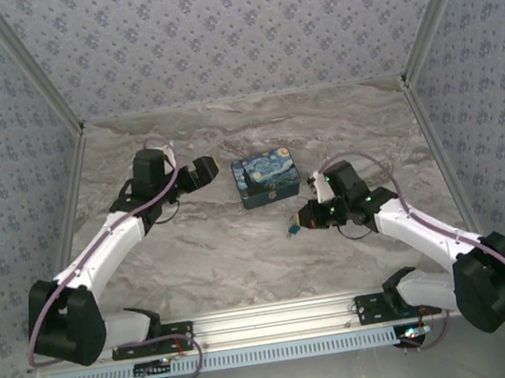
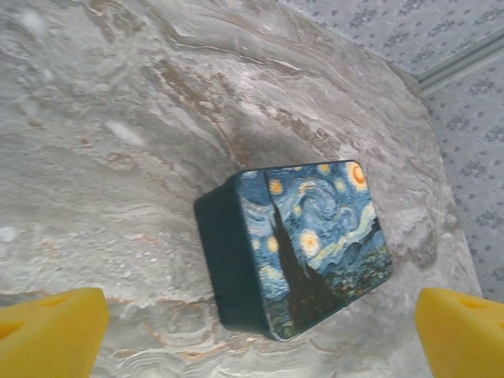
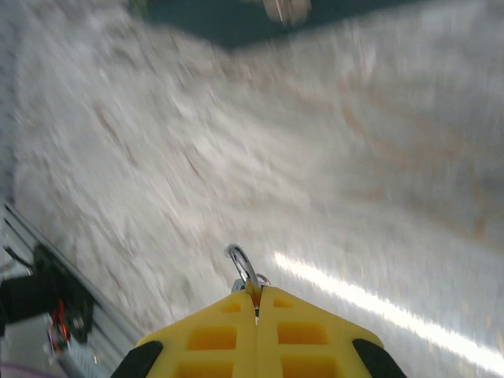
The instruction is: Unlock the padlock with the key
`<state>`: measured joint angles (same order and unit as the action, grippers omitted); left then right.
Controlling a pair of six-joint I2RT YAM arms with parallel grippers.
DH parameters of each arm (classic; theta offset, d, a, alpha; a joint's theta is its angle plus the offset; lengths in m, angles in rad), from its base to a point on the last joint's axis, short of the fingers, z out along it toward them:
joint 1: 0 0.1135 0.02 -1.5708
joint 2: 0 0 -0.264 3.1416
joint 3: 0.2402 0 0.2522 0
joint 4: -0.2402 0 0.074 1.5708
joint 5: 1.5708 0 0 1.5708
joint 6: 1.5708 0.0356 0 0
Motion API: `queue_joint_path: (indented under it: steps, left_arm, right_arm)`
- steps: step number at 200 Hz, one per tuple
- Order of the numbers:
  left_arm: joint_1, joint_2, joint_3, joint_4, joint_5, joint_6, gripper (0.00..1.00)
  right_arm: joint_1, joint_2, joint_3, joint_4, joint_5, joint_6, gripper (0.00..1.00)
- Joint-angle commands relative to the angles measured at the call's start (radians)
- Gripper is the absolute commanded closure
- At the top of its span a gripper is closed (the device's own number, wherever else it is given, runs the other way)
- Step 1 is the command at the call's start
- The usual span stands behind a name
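Top external view: I work from the near edge of a marbled grey table (image 1: pixel 225 259), one arm reaching in from each side.
My left claw (image 1: pixel 205 171): released, with the jaws standing wide and nothing between them. It sits just left of the painted box (image 1: pixel 266 179) and is apart from it.
Left wrist view: my left claw (image 2: pixel 256 339) shows its two yellow fingers (image 2: pixel 55 327) at the bottom corners, far apart. The painted box (image 2: pixel 315 244) lies on the table beyond the gap, with its starry lid facing up and one dark teal side turned towards me.
My right claw (image 1: pixel 302 221): clenched. It sits in front of the box and to its right, close to the near right corner, with the tip pointing left.
Padlock (image 1: pixel 292 228): a tiny blue speck right at the tip of my right claw, low over the table and well clear of my left claw.
Right wrist view: my right claw (image 3: pixel 257 293) has its yellow fingers pressed together. The padlock (image 3: pixel 242 264) shows as a thin silver loop poking out from between the tips.
Grip: pinched at the fingertips. I cannot tell how much of the blue body sits inside the fingers.
Blur: the table in the right wrist view is smeared, and the dark teal band at its top edge is too soft to read.
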<state>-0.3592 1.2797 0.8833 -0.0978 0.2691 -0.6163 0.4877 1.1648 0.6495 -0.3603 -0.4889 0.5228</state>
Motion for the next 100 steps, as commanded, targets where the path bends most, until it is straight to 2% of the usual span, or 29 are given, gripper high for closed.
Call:
queue_joint_path:
  steps: [1,47,67,83,100]
  left_arm:
    - [0.012,-0.036,-0.024,-0.052,-0.049,0.036,0.01]
    - [0.017,-0.034,-0.031,-0.051,-0.042,0.036,0.0]
    - [0.019,-0.034,-0.033,-0.055,-0.039,0.038,0.01]
    - [0.027,-0.036,-0.031,-0.069,-0.025,0.042,0.01]
    - [0.048,-0.043,-0.025,-0.085,0.001,0.047,0.01]
  right_arm:
    - [0.023,0.029,-0.005,-0.176,-0.03,-0.005,1.0]
    - [0.015,0.108,-0.048,-0.087,-0.017,0.013,1.0]
    - [0.002,0.156,-0.044,-0.041,-0.013,0.013,0.97]
    - [-0.01,0.171,-0.023,-0.057,0.031,-0.002,0.89]
    - [-0.016,0.127,-0.01,-0.07,0.101,-0.012,0.69]
